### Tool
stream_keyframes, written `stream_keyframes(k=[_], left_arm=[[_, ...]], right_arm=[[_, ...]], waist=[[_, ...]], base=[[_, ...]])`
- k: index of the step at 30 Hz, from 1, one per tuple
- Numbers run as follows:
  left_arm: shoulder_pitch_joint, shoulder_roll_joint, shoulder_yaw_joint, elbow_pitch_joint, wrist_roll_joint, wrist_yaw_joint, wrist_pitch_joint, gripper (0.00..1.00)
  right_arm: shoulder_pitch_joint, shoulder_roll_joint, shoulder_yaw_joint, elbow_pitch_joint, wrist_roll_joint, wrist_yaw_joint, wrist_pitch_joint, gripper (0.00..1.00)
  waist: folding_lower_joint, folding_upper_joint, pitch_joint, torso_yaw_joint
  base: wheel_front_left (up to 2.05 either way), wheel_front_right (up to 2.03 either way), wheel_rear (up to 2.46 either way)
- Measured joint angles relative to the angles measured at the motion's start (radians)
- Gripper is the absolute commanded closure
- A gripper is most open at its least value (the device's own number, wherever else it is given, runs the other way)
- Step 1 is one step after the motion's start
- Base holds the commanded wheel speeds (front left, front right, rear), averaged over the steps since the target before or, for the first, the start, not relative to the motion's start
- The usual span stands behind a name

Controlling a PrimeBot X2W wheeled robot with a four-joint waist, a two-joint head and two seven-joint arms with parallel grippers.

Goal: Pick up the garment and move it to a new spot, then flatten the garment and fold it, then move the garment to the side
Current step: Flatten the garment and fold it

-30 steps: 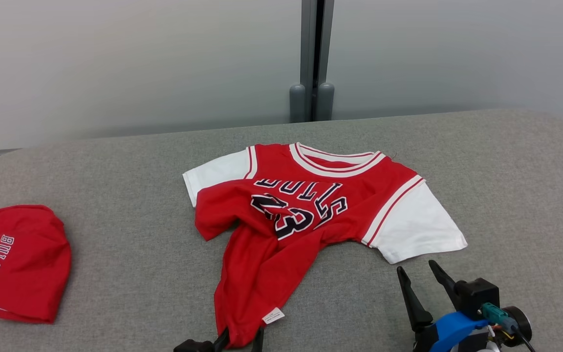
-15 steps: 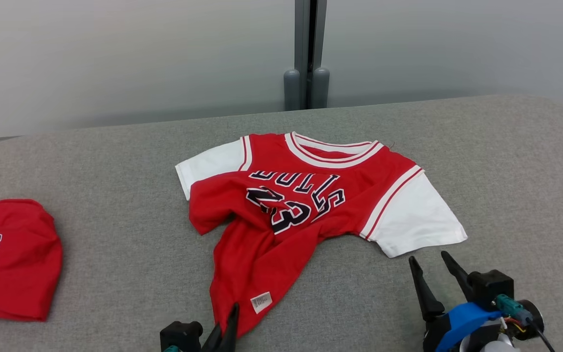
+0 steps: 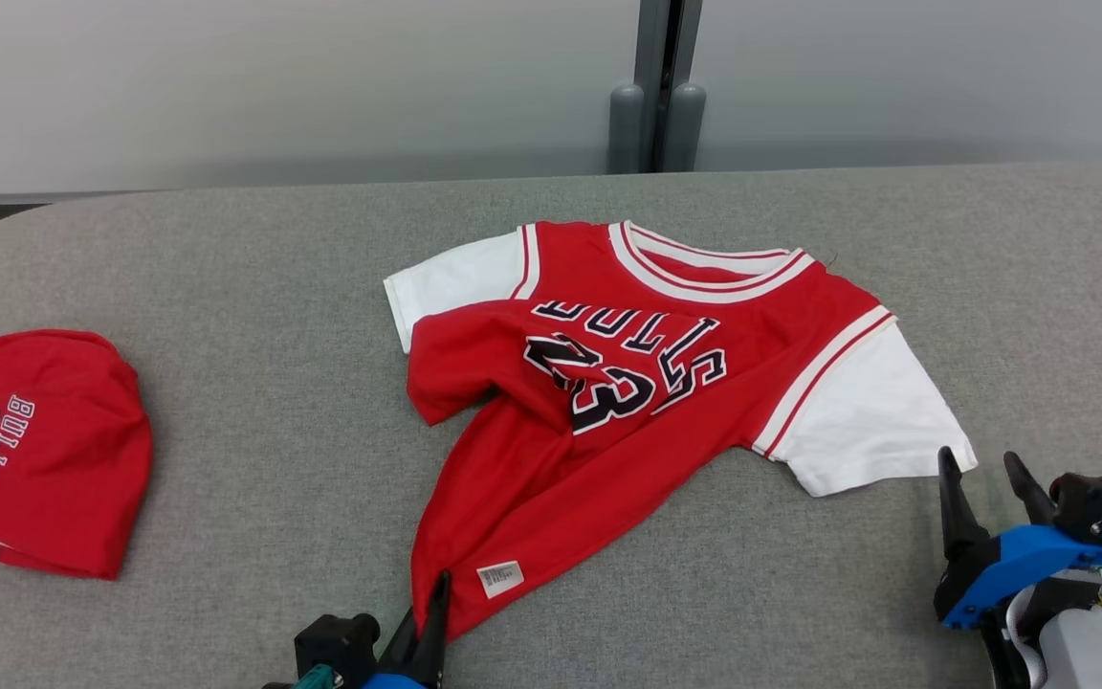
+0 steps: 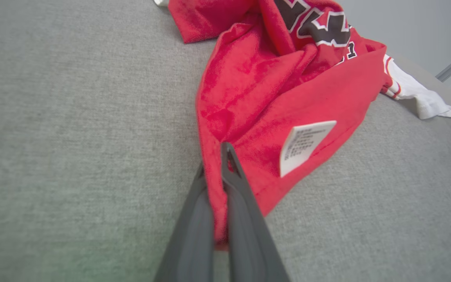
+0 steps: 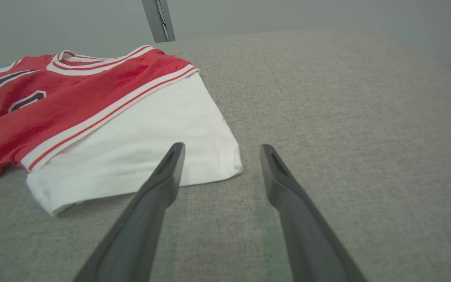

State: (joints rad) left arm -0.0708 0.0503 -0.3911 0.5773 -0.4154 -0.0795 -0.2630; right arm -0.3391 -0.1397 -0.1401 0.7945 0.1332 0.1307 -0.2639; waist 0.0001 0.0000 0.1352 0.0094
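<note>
A red jersey (image 3: 608, 383) with white sleeves and "BULLS 23" lettering lies crumpled in the middle of the grey table (image 3: 226, 287), its lower half drawn into a twisted strip toward the near edge. My left gripper (image 3: 436, 598) is shut on the jersey's bottom hem (image 4: 217, 184), beside the white care label (image 4: 305, 145). Near the table's front right my right gripper (image 3: 981, 474) stands open, just short of the white sleeve (image 5: 139, 141), with nothing between its fingers (image 5: 166, 172).
A second red "BULLS 23" garment (image 3: 34, 450) lies bunched at the table's left edge. A grey post (image 3: 656, 96) and pale wall panels stand behind the table. Bare grey cloth stretches right of the jersey.
The camera has shifted, sliding the scene rightward. My left gripper has closed on the hem. The right gripper sits further right and nearer the sleeve.
</note>
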Motion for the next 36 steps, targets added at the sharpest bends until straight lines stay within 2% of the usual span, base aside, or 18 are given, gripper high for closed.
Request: stream_keyframes(k=[12, 17, 18, 19, 20, 24, 28, 36], left_arm=[[-0.077, 0.001, -0.043, -0.018, 0.0, -0.006, -0.003, 1.0], [-0.109, 0.0, -0.055, -0.03, -0.002, -0.003, -0.003, 1.0], [-0.112, 0.0, -0.055, -0.03, -0.002, -0.001, -0.003, 1.0], [-0.114, 0.0, -0.055, -0.03, -0.001, -0.001, -0.003, 1.0], [-0.114, 0.0, -0.054, -0.03, 0.001, 0.0, -0.003, 1.0], [-0.115, 0.0, -0.043, -0.027, 0.003, -0.001, -0.003, 1.0], [-0.109, -0.001, -0.019, -0.041, 0.01, -0.001, -0.002, 1.0], [-0.145, 0.001, 0.073, -0.167, 0.079, -0.026, -0.001, 1.0]], right_arm=[[-0.147, -0.015, -0.054, 0.154, -0.044, 0.0, -0.001, 0.0], [-0.167, -0.022, -0.025, 0.184, -0.033, -0.002, -0.011, 0.0], [-0.167, -0.024, -0.013, 0.187, -0.026, -0.002, -0.012, 0.22], [-0.168, -0.026, 0.001, 0.19, -0.019, -0.005, -0.015, 0.78], [-0.167, -0.029, 0.014, 0.192, -0.008, -0.005, -0.016, 1.0], [-0.161, -0.021, 0.058, 0.179, 0.048, -0.001, -0.015, 1.0], [-0.122, -0.028, 0.082, 0.111, 0.105, -0.001, -0.005, 1.0], [-0.102, -0.054, 0.122, -0.219, 0.272, 0.0, 0.0, 1.0]], waist=[[0.0, 0.0, 0.104, 0.016], [0.0, 0.0, 0.132, 0.031], [-0.0001, 0.0, 0.135, 0.032], [-0.0002, 0.0, 0.138, 0.033], [-0.0002, 0.0, 0.139, 0.032], [-0.0001, 0.0, 0.134, 0.028], [0.0, 0.0, 0.117, 0.024], [0.0, 0.0, 0.045, 0.021]], base=[[0.0, 0.0, 0.0], [0.0, 0.0, 0.0], [0.0, 0.0, 0.0], [0.0, 0.0, 0.0], [0.0, 0.0, 0.0], [0.0, 0.0, 0.0], [0.0, 0.0, 0.0], [0.0, 0.0, 0.0]])
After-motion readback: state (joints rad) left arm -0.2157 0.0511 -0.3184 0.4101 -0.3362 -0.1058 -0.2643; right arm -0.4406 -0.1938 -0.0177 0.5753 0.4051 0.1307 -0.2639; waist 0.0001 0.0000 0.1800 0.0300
